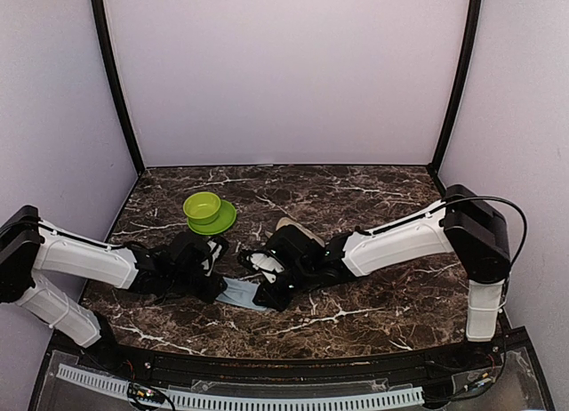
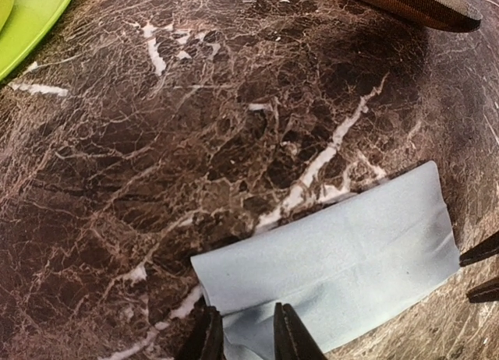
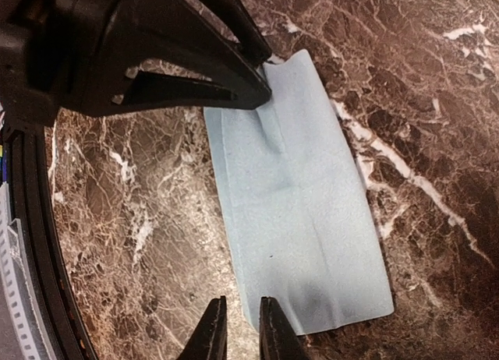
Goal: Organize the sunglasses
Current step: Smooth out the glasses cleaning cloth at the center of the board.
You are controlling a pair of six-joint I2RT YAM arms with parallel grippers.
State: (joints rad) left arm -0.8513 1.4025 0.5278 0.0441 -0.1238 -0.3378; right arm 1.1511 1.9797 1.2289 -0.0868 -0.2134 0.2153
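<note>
No sunglasses show in any view. A folded light blue cloth [image 1: 240, 294] lies flat on the marble table between my two grippers. In the left wrist view the cloth [image 2: 351, 251] reaches in between the tips of my left gripper [image 2: 245, 317], whose jaws stand slightly apart over its folded edge. In the right wrist view the cloth [image 3: 304, 212] runs away from my right gripper [image 3: 242, 305], which is narrowly open at the near corner, one finger over the cloth and one over bare marble. My left gripper [image 3: 261, 91] touches the cloth's far end.
A green bowl [image 1: 203, 204] sits on a green plate [image 1: 222, 221] at the back left; the plate's rim [image 2: 31, 17] shows in the left wrist view. A brown checked case [image 2: 413, 1] lies beyond the cloth, beside my right arm [image 1: 400, 237].
</note>
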